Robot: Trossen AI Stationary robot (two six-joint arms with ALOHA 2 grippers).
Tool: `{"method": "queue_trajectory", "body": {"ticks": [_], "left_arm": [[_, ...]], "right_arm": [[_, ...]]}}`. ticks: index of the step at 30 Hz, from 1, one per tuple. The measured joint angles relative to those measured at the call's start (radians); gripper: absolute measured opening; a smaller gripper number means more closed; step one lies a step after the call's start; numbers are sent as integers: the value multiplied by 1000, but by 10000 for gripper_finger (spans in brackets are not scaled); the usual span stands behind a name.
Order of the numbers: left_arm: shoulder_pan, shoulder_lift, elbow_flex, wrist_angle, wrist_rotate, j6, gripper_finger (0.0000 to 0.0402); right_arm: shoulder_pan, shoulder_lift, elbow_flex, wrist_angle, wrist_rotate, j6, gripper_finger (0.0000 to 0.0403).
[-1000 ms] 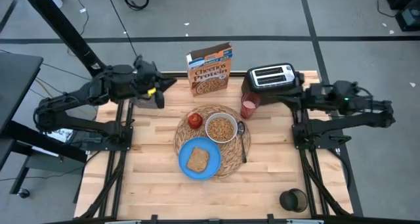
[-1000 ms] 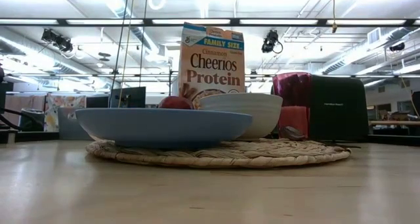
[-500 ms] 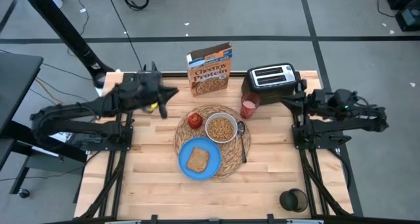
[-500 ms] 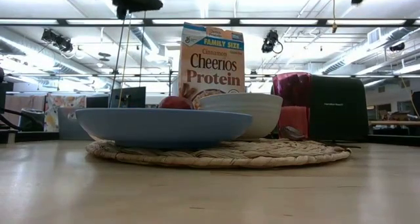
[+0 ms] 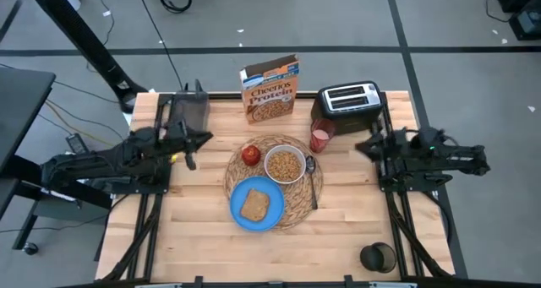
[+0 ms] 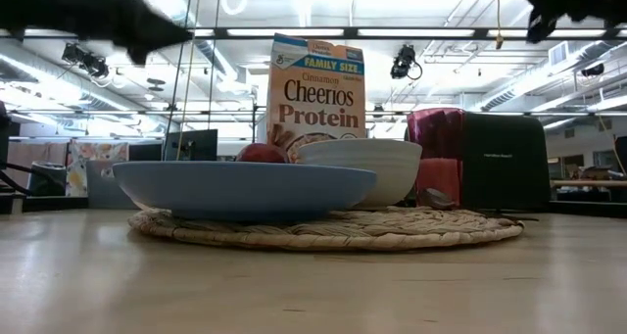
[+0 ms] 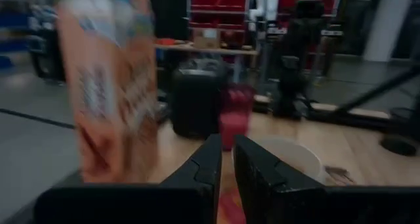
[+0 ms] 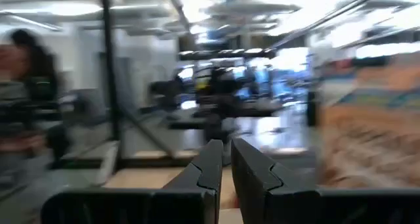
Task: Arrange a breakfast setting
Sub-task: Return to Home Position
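On the pale plank counter [image 5: 194,229] we see a round woven straw mat [image 5: 296,208] carrying a blue plate [image 5: 237,205]. The dark spoon [image 5: 313,182] lies on the mat's right, handle toward the near edge. The left pincer [image 7: 224,144] and right pincer [image 8: 226,145] hang pressed together above the counter's sides.

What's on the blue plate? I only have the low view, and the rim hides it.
Observer: A toast slice lies flat on the blue plate.
Operator: Anything in the bowl?
Observer: The white bowl holds cereal, and a dark spoon lies on the placemat just right of it.
Operator: Where are the grippers?
Observer: Both are off the mat and empty, the left gripper over the table's left part and the right gripper near its right edge.
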Motion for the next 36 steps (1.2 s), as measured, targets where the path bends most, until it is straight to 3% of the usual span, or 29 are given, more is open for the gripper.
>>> {"method": "queue_trajectory", "body": {"ticks": [6,11,18,23,29,36], "left_arm": [[-53,-131,-266,239,-5,-6,47],[-103,-188,-274,133,-20,19,48],[-151,-207,-274,134,-20,99,48],[-151,-206,-274,103,-21,92,48],[-151,-205,-274,11,-21,89,48],[-152,-205,-274,26,7,99,48]], "right_arm": [[1,-8,-247,259,-44,54,43],[3,4,-245,204,6,33,43],[1,2,-245,134,67,47,43],[2,2,-245,54,-2,75,44],[-48,34,-244,17,26,28,44],[-73,72,-244,13,5,19,44]]}}
